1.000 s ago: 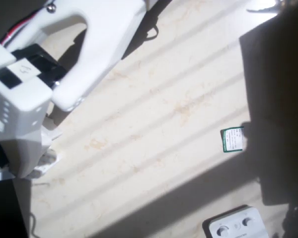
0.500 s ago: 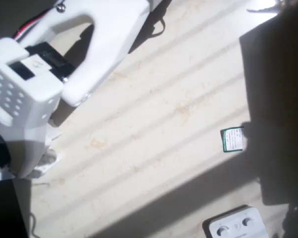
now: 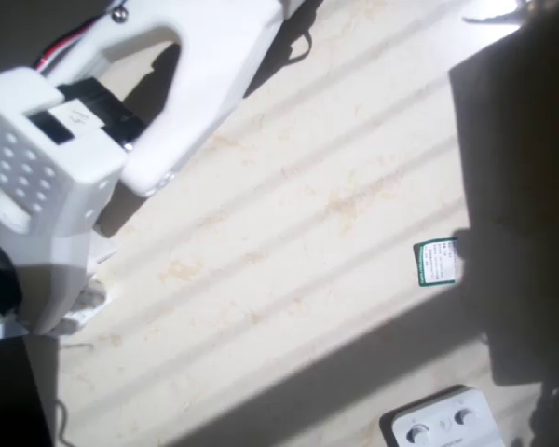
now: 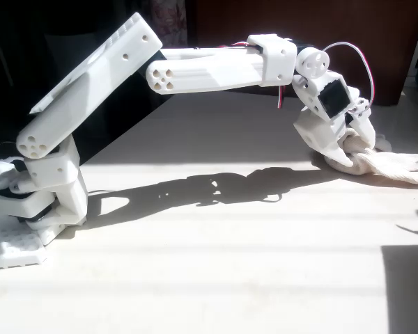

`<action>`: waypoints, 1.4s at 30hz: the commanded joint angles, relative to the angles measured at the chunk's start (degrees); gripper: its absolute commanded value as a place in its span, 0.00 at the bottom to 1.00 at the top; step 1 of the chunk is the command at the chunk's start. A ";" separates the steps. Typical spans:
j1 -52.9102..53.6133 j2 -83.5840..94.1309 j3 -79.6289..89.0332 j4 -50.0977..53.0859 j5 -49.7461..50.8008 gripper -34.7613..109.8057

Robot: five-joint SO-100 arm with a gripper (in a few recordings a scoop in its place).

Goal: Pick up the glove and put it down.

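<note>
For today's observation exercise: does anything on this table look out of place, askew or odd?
Only the glove: it lies crumpled at the table's right side in the fixed view, one end bunched up under the gripper. The green-and-white card lies flat; nothing looks spilled or broken.

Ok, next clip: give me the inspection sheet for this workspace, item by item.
Surface: pale, marbled table, striped with sunlight and deep shadow.
Job's things: off-white glove lies on the table at the right of the fixed view, one end bunched up at the gripper.
Clutter: small green-and-white card and a white box with round buttons, both in the overhead view.
Grippers: gripper is down at the glove's bunched end; whether the fingers are closed on it cannot be told.
Cables: red and white wires loop by the wrist.
Surroundings: dark backdrop behind the table; nothing else clear.
</note>
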 commanded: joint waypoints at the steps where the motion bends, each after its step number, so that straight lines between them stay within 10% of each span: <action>1: -0.97 0.53 -2.20 0.53 -0.79 0.24; 23: 0.18 7.91 -2.20 3.25 -1.05 0.24; 42: 21.97 22.94 -2.20 17.75 -1.49 0.24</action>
